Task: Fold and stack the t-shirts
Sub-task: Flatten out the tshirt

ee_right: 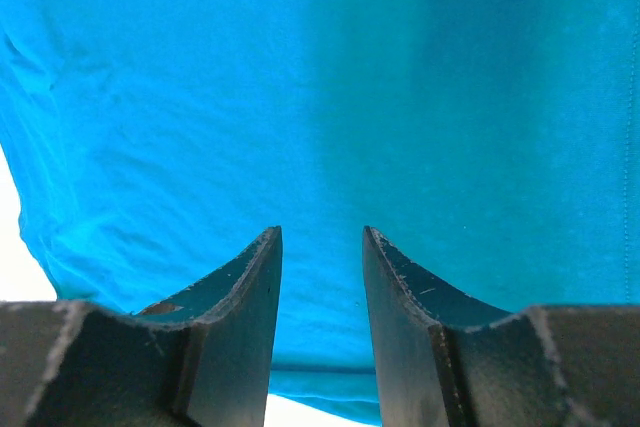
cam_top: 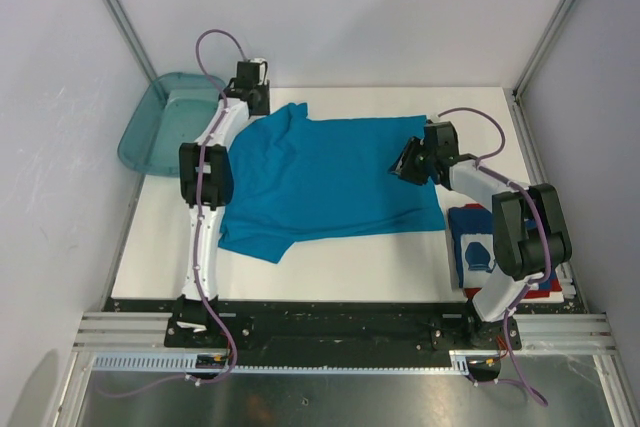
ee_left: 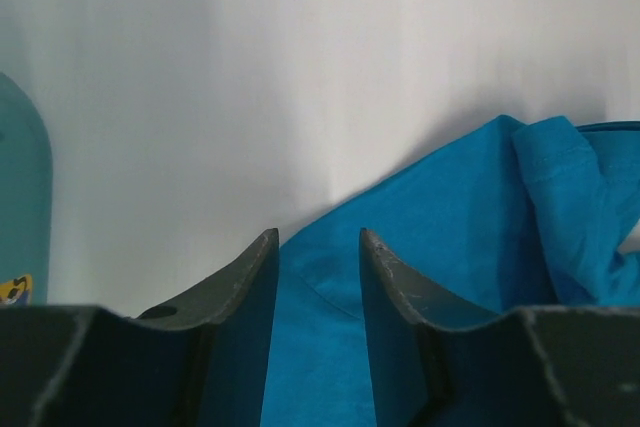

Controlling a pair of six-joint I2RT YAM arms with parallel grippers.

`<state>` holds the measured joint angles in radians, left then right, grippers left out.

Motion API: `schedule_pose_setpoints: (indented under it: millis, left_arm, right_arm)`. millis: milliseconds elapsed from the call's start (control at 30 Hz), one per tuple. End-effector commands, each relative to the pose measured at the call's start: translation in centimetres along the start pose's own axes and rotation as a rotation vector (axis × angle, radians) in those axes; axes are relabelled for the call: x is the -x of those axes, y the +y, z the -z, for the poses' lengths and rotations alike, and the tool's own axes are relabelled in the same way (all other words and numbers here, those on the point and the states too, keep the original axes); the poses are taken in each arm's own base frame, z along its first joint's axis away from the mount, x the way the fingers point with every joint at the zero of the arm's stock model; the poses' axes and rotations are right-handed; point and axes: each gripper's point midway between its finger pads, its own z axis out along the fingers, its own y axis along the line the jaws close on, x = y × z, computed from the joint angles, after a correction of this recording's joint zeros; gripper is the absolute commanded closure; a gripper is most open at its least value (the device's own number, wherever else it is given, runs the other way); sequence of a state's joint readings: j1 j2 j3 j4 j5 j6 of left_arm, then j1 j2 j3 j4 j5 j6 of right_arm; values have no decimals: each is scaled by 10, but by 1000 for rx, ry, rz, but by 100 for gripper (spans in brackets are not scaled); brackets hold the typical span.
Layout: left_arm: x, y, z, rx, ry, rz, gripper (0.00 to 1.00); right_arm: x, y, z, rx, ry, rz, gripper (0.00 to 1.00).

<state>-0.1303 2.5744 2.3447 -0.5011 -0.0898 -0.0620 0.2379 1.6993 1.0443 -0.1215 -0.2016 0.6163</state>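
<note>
White table (cam_top: 340,269) bears a teal bin (cam_top: 150,137) near the spread teal-blue t-shirt (cam_top: 320,182).

The right gripper (ee_right: 321,247), jaws apart, hangs over the flat teal-blue t-shirt (ee_right: 330,77).

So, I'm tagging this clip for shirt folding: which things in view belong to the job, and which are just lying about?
Job: teal-blue t-shirt, spread on the table; folded dark blue printed t-shirt, at its near right.
Lying about: translucent teal bin, at the far left corner.
</note>
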Motion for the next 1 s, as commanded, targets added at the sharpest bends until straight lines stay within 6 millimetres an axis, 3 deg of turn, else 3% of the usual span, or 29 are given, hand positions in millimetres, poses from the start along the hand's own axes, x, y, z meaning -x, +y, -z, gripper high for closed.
schedule_pose_setpoints:
  millis: [0,333,967]
  left_arm:
    - [1,18,1,92,-3,-23,56]
    - [-23,20,-4,106,64,-52,52]
    - [-42,12,-7,58,124,-47,64]
  right_arm:
    - [11,12,-1,39,-15,23,58]
    - [9,12,-5,48,0,13,58]
    - [3,12,-10,58,28,3,58]
